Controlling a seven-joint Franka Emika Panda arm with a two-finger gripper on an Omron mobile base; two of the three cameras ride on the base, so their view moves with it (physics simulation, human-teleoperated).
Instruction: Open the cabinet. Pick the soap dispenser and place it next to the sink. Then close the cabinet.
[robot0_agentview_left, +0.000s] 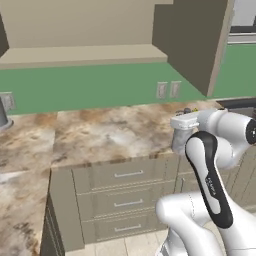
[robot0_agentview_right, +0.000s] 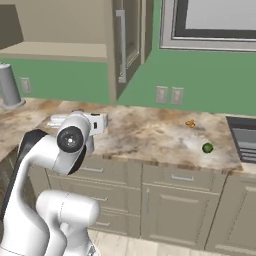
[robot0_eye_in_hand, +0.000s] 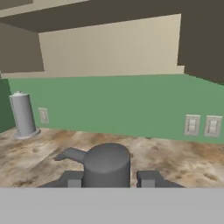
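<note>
The cabinet (robot0_agentview_left: 80, 55) stands open, showing its bare beige shelf, with one door (robot0_agentview_left: 195, 40) swung out towards me; its silver bar handle (robot0_agentview_right: 121, 47) shows in the right base view. My gripper (robot0_eye_in_hand: 109, 180) is shut on the soap dispenser (robot0_eye_in_hand: 107, 166), a grey cylinder with a spout pointing left, held between the two dark fingertips (robot0_eye_in_hand: 72, 179). In the left base view the soap dispenser (robot0_agentview_left: 178, 141) hangs under my hand (robot0_agentview_left: 182, 122), low over the marbled counter (robot0_agentview_left: 110, 135) near its front edge. I cannot tell whether it touches the counter. The sink is partly in view.
A large grey flared-base post (robot0_agentview_left: 4, 112) (robot0_eye_in_hand: 22, 116) stands at the counter's back left. Wall outlets (robot0_agentview_left: 168, 90) sit on the green backsplash. A small green ball (robot0_agentview_right: 207, 148) and an orange bit (robot0_agentview_right: 190, 123) lie to the right, near the sink. Drawers (robot0_agentview_left: 127, 175) are below.
</note>
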